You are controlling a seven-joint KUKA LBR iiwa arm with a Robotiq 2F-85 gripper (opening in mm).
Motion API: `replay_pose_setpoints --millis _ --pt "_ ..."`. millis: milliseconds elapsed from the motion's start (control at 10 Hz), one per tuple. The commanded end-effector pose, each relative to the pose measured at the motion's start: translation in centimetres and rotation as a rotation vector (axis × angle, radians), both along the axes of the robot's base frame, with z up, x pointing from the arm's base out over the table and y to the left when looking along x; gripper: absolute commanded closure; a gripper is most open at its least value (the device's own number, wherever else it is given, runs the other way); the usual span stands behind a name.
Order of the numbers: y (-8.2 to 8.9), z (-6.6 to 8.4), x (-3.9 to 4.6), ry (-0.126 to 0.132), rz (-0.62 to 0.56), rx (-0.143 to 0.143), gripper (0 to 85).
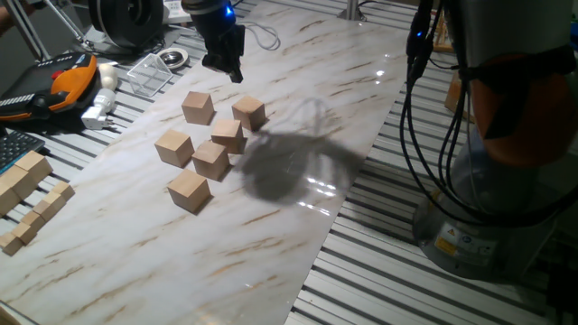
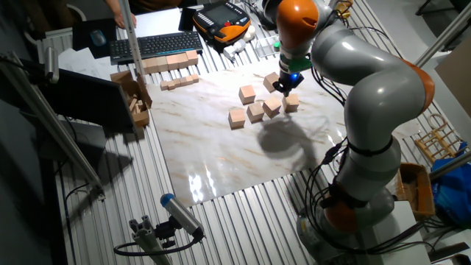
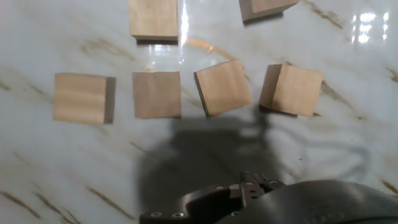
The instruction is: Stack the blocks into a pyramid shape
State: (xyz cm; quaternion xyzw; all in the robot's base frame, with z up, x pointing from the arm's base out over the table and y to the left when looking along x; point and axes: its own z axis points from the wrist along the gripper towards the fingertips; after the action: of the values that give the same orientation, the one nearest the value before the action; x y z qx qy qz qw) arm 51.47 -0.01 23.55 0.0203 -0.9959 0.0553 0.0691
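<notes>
Hovering: the gripper (image 1: 225, 61) hangs above the far side of the block cluster, touching none of them; its fingers are pressed together.
Blocks: six light-tan wooden blocks (image 1: 211, 135) lie loose on the marble tabletop (image 1: 298, 117), all in a single layer, none stacked.
Row: the hand view shows four of the blocks side by side, the two on the right turned askew.
Others: two more blocks sit along the top edge of the hand view, cut off by the frame.
Arm: one silver and orange arm (image 2: 368, 88) reaches over the table.
Edge: smaller pale wooden pieces (image 1: 27, 194) lie in rows off the marble, well apart from the blocks.
Keyboard: one black keyboard (image 2: 151, 46) sits beyond the marble.
</notes>
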Motion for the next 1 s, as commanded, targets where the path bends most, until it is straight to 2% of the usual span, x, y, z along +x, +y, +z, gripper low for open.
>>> replay_pose_setpoints --millis 0,100,200,400,500,900 --pt "0.0 0.0 0.0 0.008 0.003 -0.013 68.0" --pt "-0.3 -0.2 0.33 0.003 -0.009 -0.03 68.0" --pt "-0.9 -0.8 0.69 -0.007 -0.018 -0.037 51.0" --pt "-2.5 -2.0 1.49 -0.019 -0.038 -0.022 51.0" --pt "-3.2 -2.6 1.73 -0.031 -0.04 -0.022 34.0" --pt "-5.7 -3.9 3.88 -0.031 -0.026 -0.006 34.0"
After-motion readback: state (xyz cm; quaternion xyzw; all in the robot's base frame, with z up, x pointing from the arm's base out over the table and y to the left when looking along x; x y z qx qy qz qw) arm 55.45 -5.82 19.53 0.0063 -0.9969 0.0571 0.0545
